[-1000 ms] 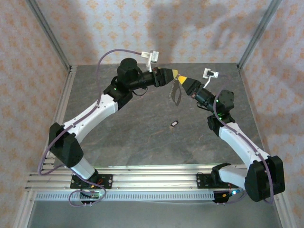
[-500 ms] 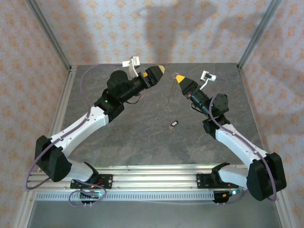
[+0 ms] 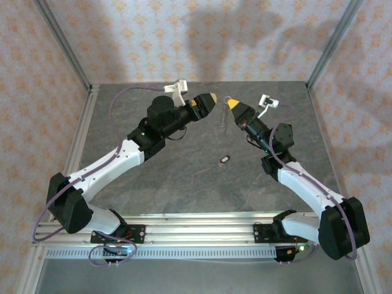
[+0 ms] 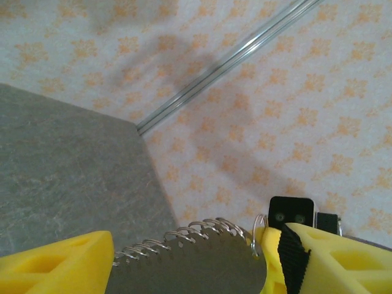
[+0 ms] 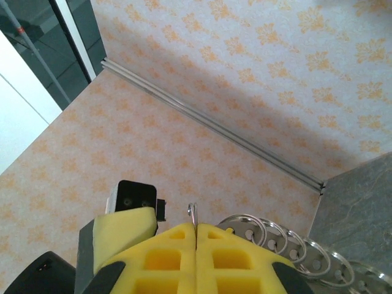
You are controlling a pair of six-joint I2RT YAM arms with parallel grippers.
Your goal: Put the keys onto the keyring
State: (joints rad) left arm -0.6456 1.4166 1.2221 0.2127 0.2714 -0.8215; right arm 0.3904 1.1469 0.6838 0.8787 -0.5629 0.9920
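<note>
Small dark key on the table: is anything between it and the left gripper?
Nothing visible. The small dark key lies alone on the grey table, the open left gripper beyond it; the thin pale wire keyring hangs from the shut right gripper, beside that path.

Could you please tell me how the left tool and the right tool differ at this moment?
The left tool has its yellow fingers apart; the right tool has them pressed shut. The right tool pinches the keyring by its wire, whereas the left tool holds nothing. Both are yellow-tipped, raised over the far end of the table, pointing towards each other.
</note>
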